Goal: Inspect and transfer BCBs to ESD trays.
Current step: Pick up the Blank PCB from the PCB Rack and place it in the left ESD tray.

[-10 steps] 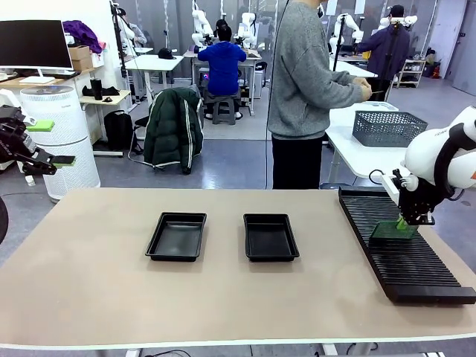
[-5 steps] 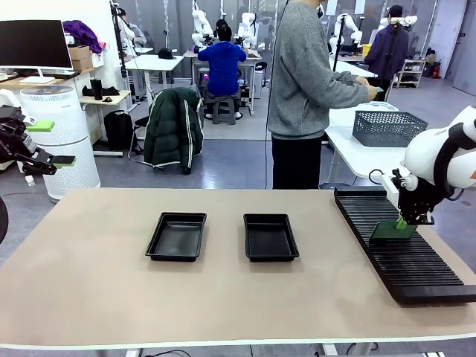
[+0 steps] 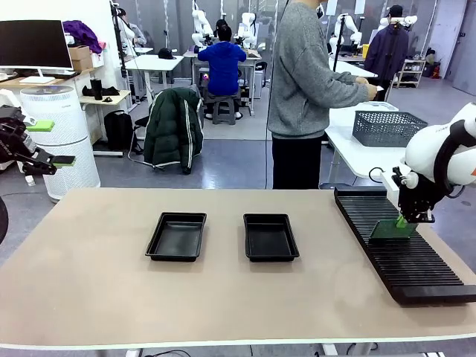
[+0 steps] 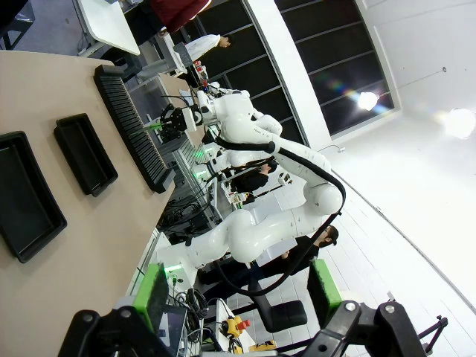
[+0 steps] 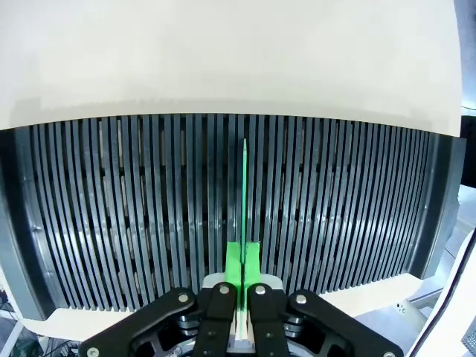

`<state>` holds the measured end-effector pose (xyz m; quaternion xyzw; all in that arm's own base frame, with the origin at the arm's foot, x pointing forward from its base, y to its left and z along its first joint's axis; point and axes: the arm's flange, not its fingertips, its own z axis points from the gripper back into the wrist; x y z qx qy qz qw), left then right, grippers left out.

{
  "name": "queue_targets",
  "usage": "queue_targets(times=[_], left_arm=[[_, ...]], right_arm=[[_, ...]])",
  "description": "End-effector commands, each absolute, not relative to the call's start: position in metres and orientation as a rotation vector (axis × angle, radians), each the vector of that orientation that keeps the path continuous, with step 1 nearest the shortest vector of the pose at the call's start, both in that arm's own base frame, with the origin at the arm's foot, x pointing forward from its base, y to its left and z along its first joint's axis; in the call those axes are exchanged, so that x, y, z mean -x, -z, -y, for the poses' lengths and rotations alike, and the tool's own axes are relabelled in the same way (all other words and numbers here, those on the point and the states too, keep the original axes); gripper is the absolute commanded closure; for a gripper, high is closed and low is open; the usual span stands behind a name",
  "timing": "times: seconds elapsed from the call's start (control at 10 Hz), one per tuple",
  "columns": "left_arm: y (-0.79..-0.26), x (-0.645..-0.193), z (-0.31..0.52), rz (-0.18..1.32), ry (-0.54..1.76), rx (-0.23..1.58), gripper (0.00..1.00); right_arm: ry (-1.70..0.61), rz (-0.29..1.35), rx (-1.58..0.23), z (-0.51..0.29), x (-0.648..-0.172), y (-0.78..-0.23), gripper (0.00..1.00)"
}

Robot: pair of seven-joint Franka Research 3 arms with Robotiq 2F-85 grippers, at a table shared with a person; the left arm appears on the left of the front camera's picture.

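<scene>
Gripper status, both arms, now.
Left gripper: open, holding nothing.
Right gripper: shut on a PCB, edge-on at the rack.

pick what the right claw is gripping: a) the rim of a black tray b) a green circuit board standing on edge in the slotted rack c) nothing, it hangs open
b: the right claw is shut on the green circuit board, upright in a slot of the slotted rack.
</scene>
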<state>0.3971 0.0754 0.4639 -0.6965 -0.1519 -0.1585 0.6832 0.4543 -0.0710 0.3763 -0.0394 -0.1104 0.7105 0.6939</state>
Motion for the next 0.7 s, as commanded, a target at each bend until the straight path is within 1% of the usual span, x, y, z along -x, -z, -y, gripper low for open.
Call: queue_targets(times=[0.0, 0.3, 0.6], left_arm=[[-0.465, -0.396, -0.074, 0.355, 0.348, 1.557, 0.00], [-0.465, -0.396, -0.074, 0.355, 0.348, 1.557, 0.00], [-0.465, -0.396, -0.074, 0.355, 0.348, 1.557, 0.00]], right_arm=[[-1.552, 0.189, 0.053, 0.067, -0.458, -0.401, 0.98], [-1.520, 0.153, 0.021, 0.065, -0.464, -0.443, 0.98], [-1.471, 0.108, 0.018, 0.054, -0.457, -0.505, 0.98]])
